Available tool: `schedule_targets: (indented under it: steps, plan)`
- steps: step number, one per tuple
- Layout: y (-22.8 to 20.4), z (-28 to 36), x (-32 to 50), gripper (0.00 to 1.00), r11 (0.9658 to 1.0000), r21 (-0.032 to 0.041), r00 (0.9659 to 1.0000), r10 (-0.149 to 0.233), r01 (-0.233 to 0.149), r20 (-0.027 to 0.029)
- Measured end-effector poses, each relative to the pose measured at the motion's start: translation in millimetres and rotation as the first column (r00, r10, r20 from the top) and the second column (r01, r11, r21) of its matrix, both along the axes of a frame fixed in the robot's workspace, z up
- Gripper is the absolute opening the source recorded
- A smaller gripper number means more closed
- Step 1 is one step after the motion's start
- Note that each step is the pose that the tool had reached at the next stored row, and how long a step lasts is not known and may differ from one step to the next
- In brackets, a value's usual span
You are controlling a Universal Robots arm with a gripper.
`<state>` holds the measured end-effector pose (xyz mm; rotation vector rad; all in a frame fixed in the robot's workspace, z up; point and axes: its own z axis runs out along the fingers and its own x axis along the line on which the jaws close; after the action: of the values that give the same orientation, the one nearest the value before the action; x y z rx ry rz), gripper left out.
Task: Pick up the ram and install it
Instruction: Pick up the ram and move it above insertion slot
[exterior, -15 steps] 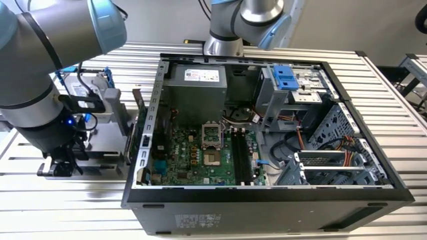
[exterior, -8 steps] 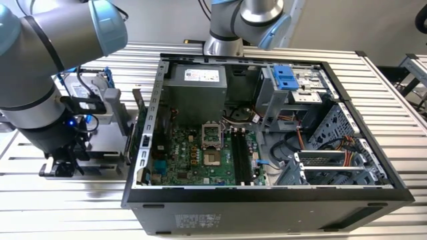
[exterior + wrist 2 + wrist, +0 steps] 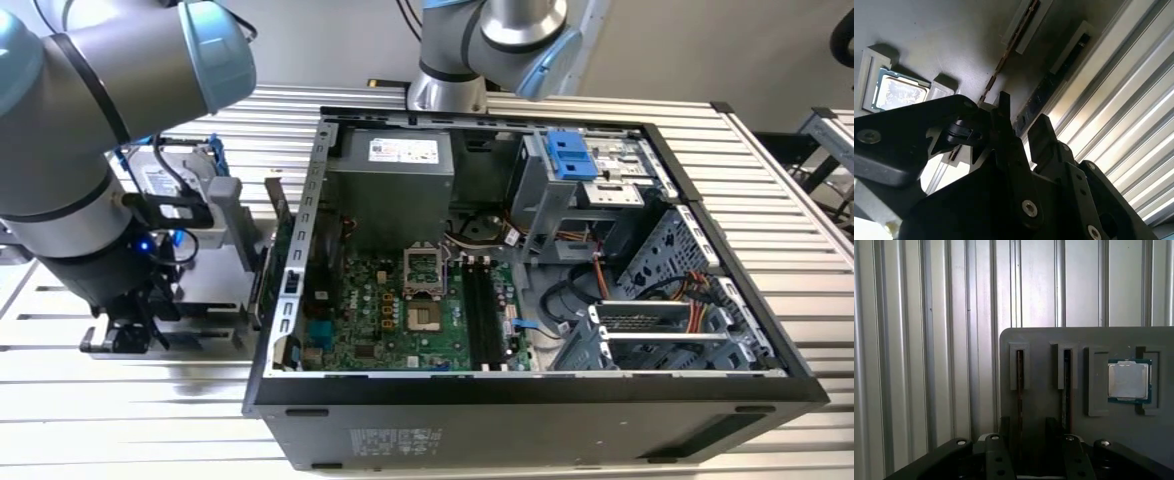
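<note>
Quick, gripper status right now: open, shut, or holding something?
Gripper: jaws open, holding nothing. They stand either side of a ram stick that sits on edge in the gray tray.

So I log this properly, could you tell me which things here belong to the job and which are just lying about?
Job: ram, hand, grey holder, motherboard.
Lying about: processor, second stick, power supply.
</note>
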<state>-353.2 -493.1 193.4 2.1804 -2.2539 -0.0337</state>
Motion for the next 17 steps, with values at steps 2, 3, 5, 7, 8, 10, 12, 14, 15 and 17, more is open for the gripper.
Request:
schedule_targets:
  steps: [2,3,5,7,8,10,12,14,15,17]
  plan:
    - [-0.5,-0.7,0.1,1.0,1.0,0.0,1.0,-0.001,0.001,0.0001]
    - [-0.8,-1.0,0.1,1.0,1.0,-0.0001,1.0,-0.001,0.001,0.0]
    - [-1.5,-1.7,0.3,1.0,1.0,-0.0001,1.0,-0.001,0.001,0.0]
    - [-2.0,-2.5,0.5,1.0,1.0,0.0,1.0,-0.001,0.001,0.0001]
    - [-2.1,-2.6,0.5,1.0,1.0,0.0,1.0,-0.001,0.001,0.0001]
    - [-2.1,-2.6,0.5,1.0,1.0,-0.0002,1.0,-0.001,0.001,-0.0001]
    - [-2.2,-2.7,0.5,1.0,1.0,-0.0002,1.0,-0.001,0.001,-0.0002]
    - [-2.2,-2.7,0.5,1.0,1.0,-0.0002,1.0,-0.001,0.001,-0.0001]
    - [-2.2,-2.8,0.5,0.0,1.0,-0.0002,1.0,-0.001,0.001,-0.0002]
    - [-2.2,-2.8,0.5,0.0,1.0,-0.0002,1.0,-0.001,0.001,-0.0001]
